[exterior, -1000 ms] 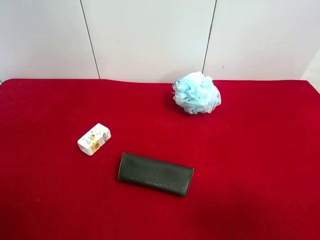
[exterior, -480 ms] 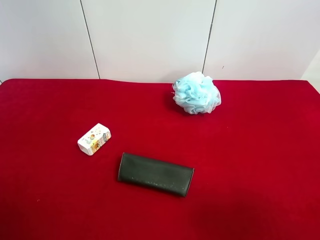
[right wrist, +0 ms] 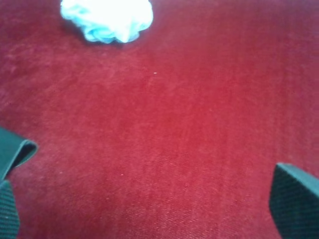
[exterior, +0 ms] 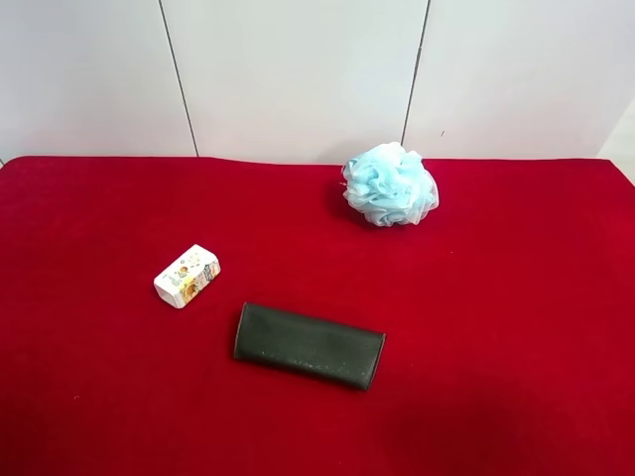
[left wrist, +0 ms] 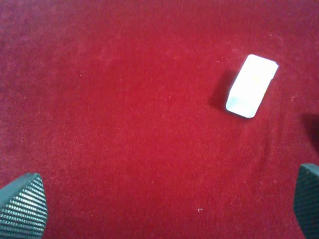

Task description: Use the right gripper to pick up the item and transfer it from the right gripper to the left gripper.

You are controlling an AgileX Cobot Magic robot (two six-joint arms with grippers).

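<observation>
Item: carton (exterior: pixel 187 276), left of case (exterior: pixel 309 345). Both grippers (right wrist: pixel 149 209) (left wrist: pixel 164 214) wide open, holding nothing. Risk: your right gripper sees only the pouf (right wrist: pixel 107 17) and the case's end, and may seize either.

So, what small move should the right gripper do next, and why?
Probably swing the right gripper toward the carton. Its jaws stand open over bare red cloth, and its wrist view shows only the blue pouf and the end of the dark case. The carton lies free on the cloth, apart from the dark case.

Tablecloth (exterior: pixel 516 327): red matt napped cloth. Carton (exterior: pixel 187 276): smooth printed card. Case (exterior: pixel 309 345): dark matt grained leather-like. Pouf (exterior: pixel 390 184): pale blue mesh.
</observation>
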